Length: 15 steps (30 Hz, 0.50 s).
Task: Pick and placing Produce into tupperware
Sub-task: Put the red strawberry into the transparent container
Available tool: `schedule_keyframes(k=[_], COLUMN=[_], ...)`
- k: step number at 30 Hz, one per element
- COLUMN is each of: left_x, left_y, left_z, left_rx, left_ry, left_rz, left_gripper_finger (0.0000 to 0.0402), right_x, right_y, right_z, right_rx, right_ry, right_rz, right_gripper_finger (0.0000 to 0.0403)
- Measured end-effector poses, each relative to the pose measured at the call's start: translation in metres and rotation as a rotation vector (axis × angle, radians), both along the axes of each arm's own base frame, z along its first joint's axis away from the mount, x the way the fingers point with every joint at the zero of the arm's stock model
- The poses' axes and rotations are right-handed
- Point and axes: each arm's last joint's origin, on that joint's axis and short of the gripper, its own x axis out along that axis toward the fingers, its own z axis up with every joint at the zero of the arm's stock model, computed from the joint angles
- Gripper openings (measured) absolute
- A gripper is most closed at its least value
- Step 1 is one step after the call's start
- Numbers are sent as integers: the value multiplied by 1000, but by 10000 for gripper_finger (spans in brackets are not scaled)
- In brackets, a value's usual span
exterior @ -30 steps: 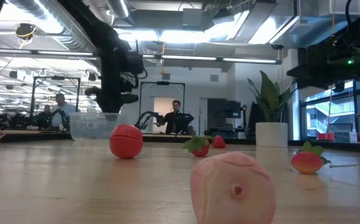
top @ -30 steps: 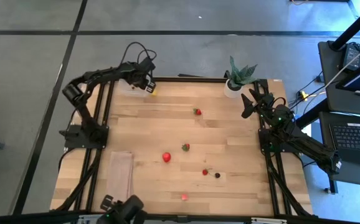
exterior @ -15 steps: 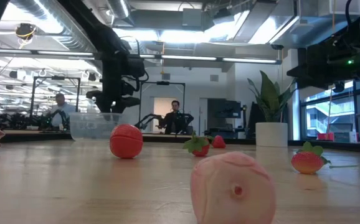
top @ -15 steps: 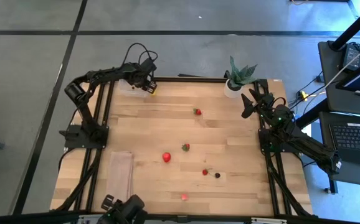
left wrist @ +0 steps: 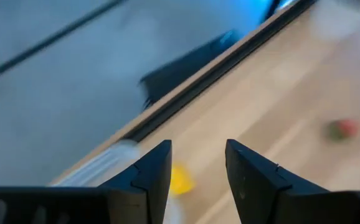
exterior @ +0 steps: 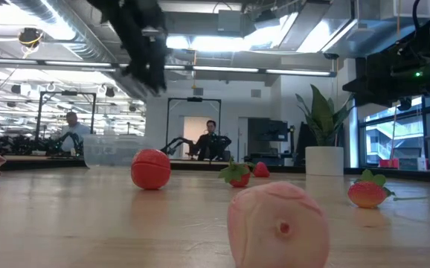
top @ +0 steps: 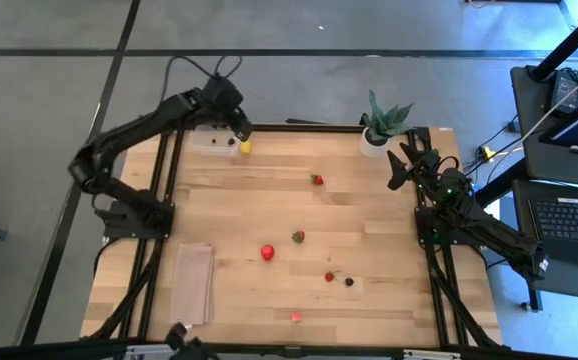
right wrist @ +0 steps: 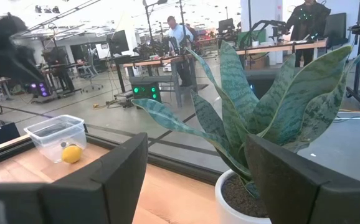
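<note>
We have just let go of the yellow piece: it now lies just outside the tupperware at the far left corner of the surface, and our left gripper has lifted clear above it with its jaws parted and empty. The red ball, the strawberries and the pink piece near the near edge remain out on the surface. Our right gripper waits by the potted plant at the far right corner, jaws spread wide and empty.
</note>
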Motion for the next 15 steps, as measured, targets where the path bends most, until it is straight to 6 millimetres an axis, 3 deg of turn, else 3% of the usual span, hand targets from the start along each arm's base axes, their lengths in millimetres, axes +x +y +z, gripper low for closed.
schedule_keyframes(k=[7,15], left_x=[10,40], left_y=[-63,-139], left_z=[37,39], left_rx=[84,95], left_ry=[-141,-158], left_rz=[-396,-724], left_gripper_finger=[154,184], right_x=[0,0], right_y=[0,0], right_z=[0,0], right_rx=[0,1], right_ry=[-1,0], right_rz=[-1,0], right_gripper_finger=[269,269])
